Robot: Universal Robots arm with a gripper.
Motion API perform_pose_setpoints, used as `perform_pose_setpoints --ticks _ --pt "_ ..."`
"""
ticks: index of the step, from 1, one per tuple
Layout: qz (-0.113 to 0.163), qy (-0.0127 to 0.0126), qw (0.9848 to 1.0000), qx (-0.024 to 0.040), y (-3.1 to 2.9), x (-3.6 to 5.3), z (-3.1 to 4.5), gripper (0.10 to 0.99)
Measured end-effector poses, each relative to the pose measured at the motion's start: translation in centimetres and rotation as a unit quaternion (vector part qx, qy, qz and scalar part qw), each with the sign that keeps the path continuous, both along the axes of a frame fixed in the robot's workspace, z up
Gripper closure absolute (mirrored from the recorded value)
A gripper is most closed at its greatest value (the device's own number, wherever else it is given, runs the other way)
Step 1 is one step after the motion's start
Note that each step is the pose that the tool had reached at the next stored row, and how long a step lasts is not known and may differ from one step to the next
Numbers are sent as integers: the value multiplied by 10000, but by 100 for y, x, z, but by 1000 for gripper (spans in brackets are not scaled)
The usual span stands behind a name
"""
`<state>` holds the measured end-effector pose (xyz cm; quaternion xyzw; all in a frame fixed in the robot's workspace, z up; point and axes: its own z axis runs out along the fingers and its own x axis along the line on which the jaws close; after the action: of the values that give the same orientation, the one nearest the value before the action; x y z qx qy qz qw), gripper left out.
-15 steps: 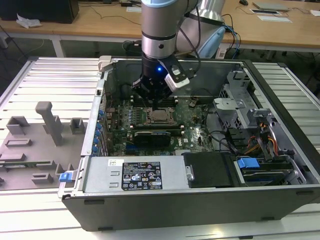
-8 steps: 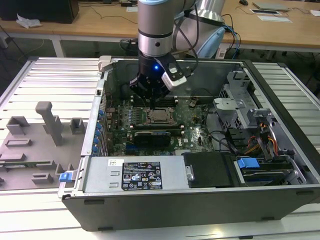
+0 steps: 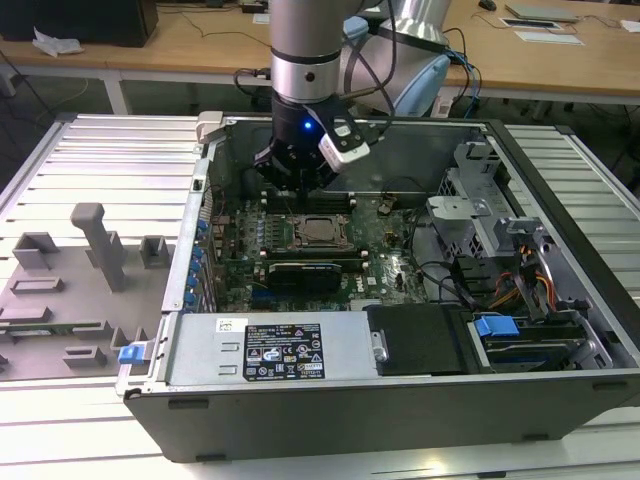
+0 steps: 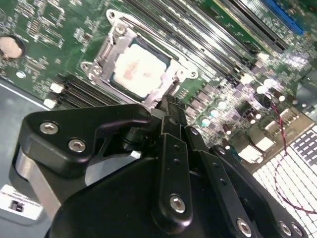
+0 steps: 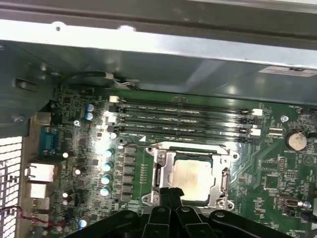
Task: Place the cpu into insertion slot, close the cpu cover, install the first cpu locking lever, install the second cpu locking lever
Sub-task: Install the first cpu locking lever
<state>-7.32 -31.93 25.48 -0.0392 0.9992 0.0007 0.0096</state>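
Two of the four steps look done, judging by how things lie. The cpu (image 5: 192,179) sits flat in the insertion slot (image 5: 193,153), its pale metal top showing through the cut-out of the cpu cover (image 5: 162,171), which lies down around it like a frame. A thin wire locking lever (image 5: 183,145) runs along the socket edge nearest the memory slots (image 5: 183,119). Whether it is hooked under its catch I cannot tell, and the second lever is not clear enough to judge, so the lever steps probably remain.

The gripper (image 5: 171,191) hangs just above the socket with its fingertips pressed together and nothing between them. In the second wrist view its tip (image 4: 166,104) is at the cover's rim, possibly touching.

Around the socket the motherboard is crowded. A row of capacitors (image 5: 106,166) stands on one side, a coin cell (image 5: 296,140) on the other, and the long black expansion card (image 3: 305,272) lies just in front of the socket. The chassis wall (image 5: 148,54) rises close behind the memory slots, hemming the arm's reach. On the exterior view's left, a grey fixture tray (image 3: 70,290) rests outside the case.
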Motion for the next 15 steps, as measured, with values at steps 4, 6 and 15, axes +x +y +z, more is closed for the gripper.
perform_pose_setpoints --ticks 4,6,15 --pt "1 -26 10000 1 0 -129 0 980" --pt "0 -33 10000 1 0 -177 0 980" --pt "-2 -122 9995 300 0 -406 -2 980"
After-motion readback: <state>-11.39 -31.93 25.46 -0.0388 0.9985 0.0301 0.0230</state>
